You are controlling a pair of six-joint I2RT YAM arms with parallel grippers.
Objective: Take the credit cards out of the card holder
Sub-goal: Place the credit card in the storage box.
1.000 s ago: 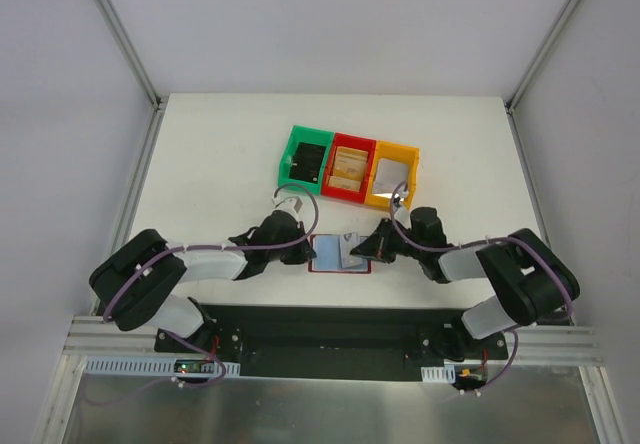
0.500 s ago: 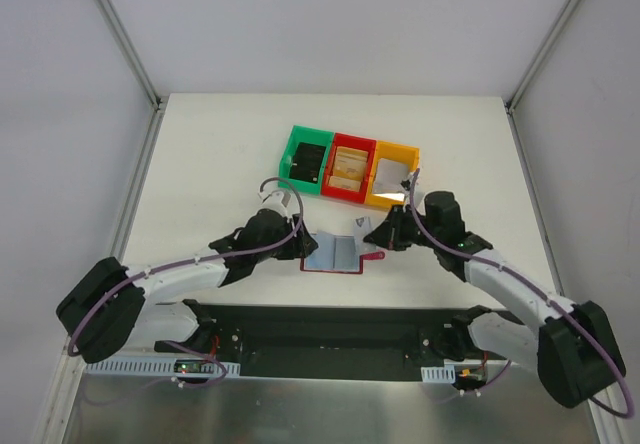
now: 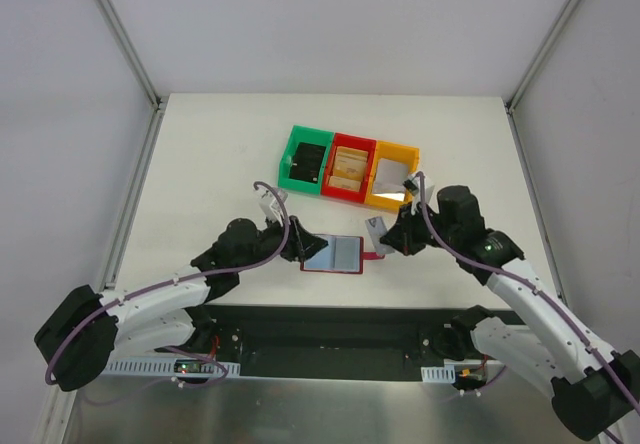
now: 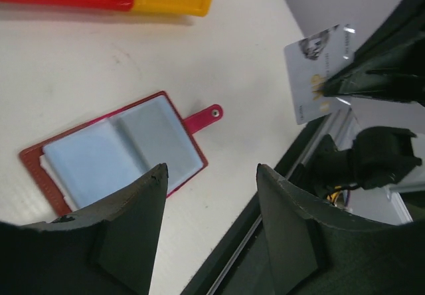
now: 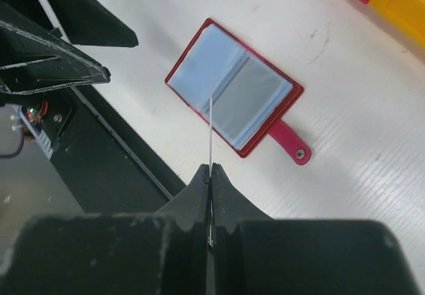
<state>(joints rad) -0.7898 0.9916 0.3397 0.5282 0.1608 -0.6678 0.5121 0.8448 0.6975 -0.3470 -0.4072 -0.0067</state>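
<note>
While right tool [image 5: 211, 170] pinches card [image 4: 317, 76], card holder [image 3: 333, 254] lies below — apart.

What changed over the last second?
The left claw let go of the holder, opened and rose. The right claw drew a card out and lifted it away to the right, shut on it. The holder now lies open and flat, roughly in place. The bins are unmoved.

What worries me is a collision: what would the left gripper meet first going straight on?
Probably the right gripper or the card it holds; depth is unclear.
</note>
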